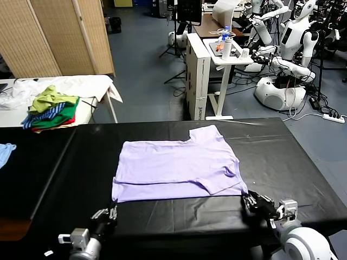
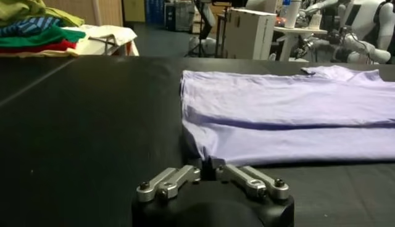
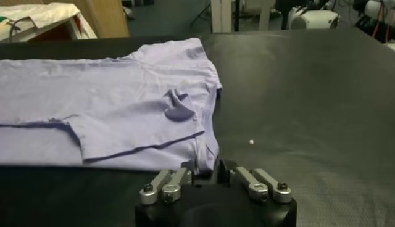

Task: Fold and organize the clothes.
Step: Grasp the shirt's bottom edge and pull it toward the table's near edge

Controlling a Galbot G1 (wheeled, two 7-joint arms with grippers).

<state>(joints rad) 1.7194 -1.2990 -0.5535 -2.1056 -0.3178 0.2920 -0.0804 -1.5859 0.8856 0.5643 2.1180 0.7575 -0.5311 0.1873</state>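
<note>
**Observer:** Where's the shirt sitting right now?

**Operator:** The lavender T-shirt lies flat in the middle of the black tabletop, already folded once, so a doubled layer runs along its near edge. One short sleeve is tucked on top toward the right. I don't see the print, so I take it to be face-down or folded inside.

**Observer:** And your two arms?

**Operator:** Both are at the near edge, one per corner. My left gripper is clenched on the near-left corner of the shirt; in the left wrist view the fabric runs right into the pinch between the fingers. My right gripper is clamped on the near-right corner, with the hem bunched into the jaws in the same way.

**Observer:** Why grab both corners at once?

**Operator:** The fabric is thin and limp. As I judge it, holding the two near corners together lets me lift the edge evenly and drag the shirt toward the near side of the table without twisting. A shallow pinch could slip, or catch only the top layer.

**Observer:** Anything else close by?

**Operator:** A pile of green, yellow and striped garments sits on a separate table at the far left, well apart, and a light blue cloth peeks in at the left edge. Neither is in my way.
</note>
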